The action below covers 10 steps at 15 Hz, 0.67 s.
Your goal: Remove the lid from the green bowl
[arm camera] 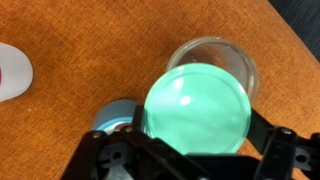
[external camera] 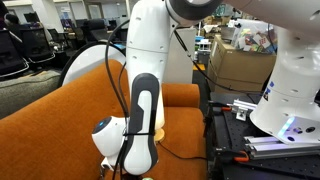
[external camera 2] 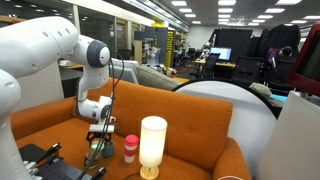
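One green lid [arm camera: 197, 108], round and translucent, fills the middle of the wrist view and sits between the dark fingers [arm camera: 283, 150] of the claw [arm camera: 192, 145], which is stopped wide by its edges and holds it. Behind the lid, partly covered by it, stands the clear bowl [arm camera: 228, 55]; its open rim shows past the lid's far edge, so the lid is off the bowl and shifted to one side of it. Both are above the orange couch [arm camera: 80, 40], whose cloth seat carries everything here. A grey-blue round thing [arm camera: 112, 115] lies just beside the lid, half hidden under the claw, and a white object with a red rim [arm camera: 12, 70] sits well apart at the frame's edge. In an exterior view the claw [external camera 2: 100, 133] hangs straight down over the bowl [external camera 2: 97, 153] on the seat, with a red-and-white cup [external camera 2: 130, 149] near it and a tall white lamp [external camera 2: 152, 143] just in front of and beside the cup. The lid itself is too small to make out there. In an exterior view the arm [external camera: 141, 115] bends down onto the couch [external camera: 60, 110].
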Available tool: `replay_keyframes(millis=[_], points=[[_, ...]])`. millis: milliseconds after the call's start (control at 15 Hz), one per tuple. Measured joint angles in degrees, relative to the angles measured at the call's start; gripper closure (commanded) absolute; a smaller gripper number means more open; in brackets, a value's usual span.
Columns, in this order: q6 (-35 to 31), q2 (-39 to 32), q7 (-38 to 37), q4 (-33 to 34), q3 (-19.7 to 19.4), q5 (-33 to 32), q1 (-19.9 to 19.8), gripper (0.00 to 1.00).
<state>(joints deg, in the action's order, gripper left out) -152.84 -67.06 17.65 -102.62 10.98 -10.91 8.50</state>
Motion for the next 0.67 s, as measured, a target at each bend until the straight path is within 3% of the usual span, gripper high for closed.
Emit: replay_keyframes(millis=[667], points=[[0.0,0.1,0.0,-0.1,0.1,-0.1,0.4,0.31]])
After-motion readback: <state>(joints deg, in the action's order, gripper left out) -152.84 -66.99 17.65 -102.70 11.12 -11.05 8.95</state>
